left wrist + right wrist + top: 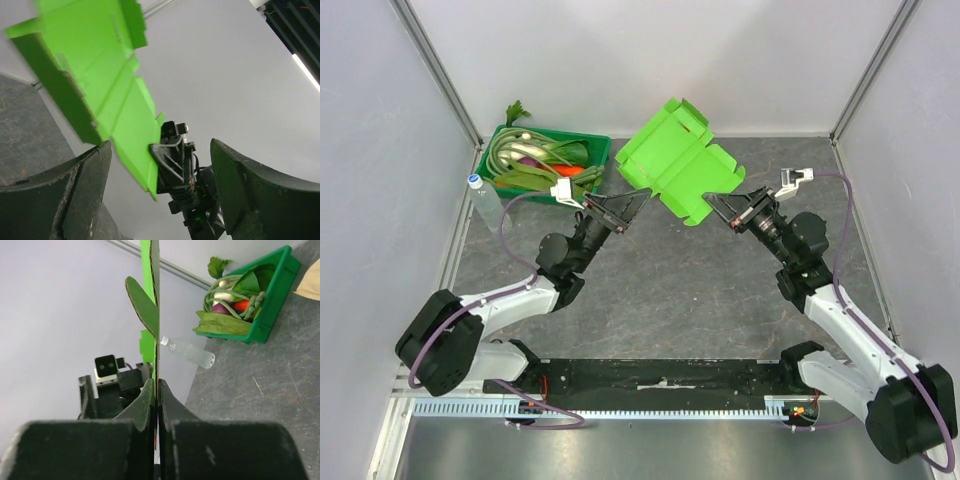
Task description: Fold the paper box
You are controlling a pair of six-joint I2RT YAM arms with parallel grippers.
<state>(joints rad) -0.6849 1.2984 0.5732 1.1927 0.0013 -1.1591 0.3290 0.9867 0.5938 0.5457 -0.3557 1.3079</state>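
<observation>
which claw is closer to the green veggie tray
Left. The left claw sits open just off the tray's near right corner. The right claw is farther away, beyond the paper box and shut on its edge.

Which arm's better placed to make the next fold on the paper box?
Left, likely. The left end effector is open, gripping nothing, right beside the paper box. The right end effector is shut on the box's other edge, holding it up, so it can't fold without letting go.
</observation>
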